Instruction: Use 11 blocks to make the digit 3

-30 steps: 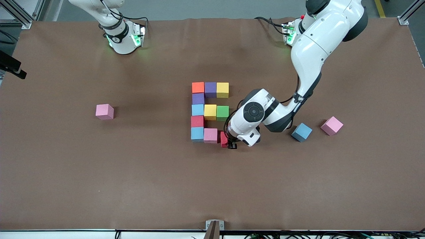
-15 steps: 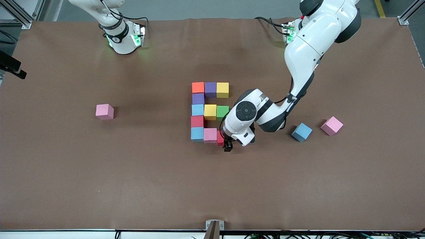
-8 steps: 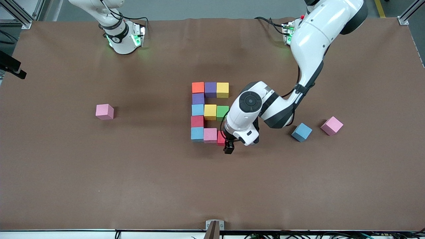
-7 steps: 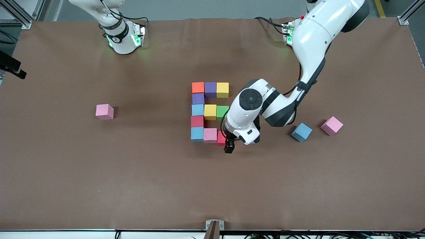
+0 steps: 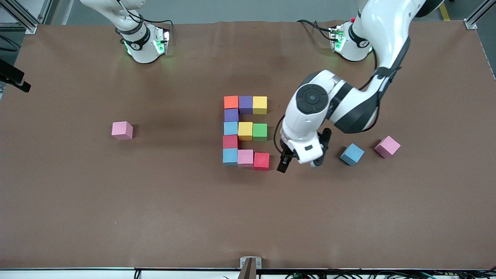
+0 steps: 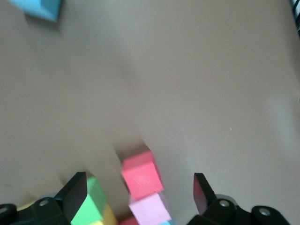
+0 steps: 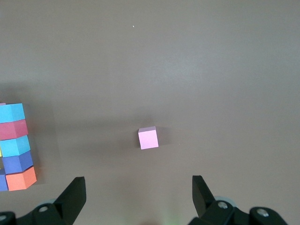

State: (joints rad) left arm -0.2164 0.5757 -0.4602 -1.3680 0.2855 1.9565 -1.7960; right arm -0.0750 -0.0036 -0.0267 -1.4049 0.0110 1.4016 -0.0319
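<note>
digit 3 [image 5: 245,131] complete, eleven blocks touching. left gripper [image 6: 140,192] empty, fingers [image 6: 76,190] wide apart, up over bare table just beside the red block [image 5: 261,161], which sits clear of both fingers. right gripper [image 7: 139,194] waits high, fingers apart, a pink block [image 7: 148,138] below between them.
</note>
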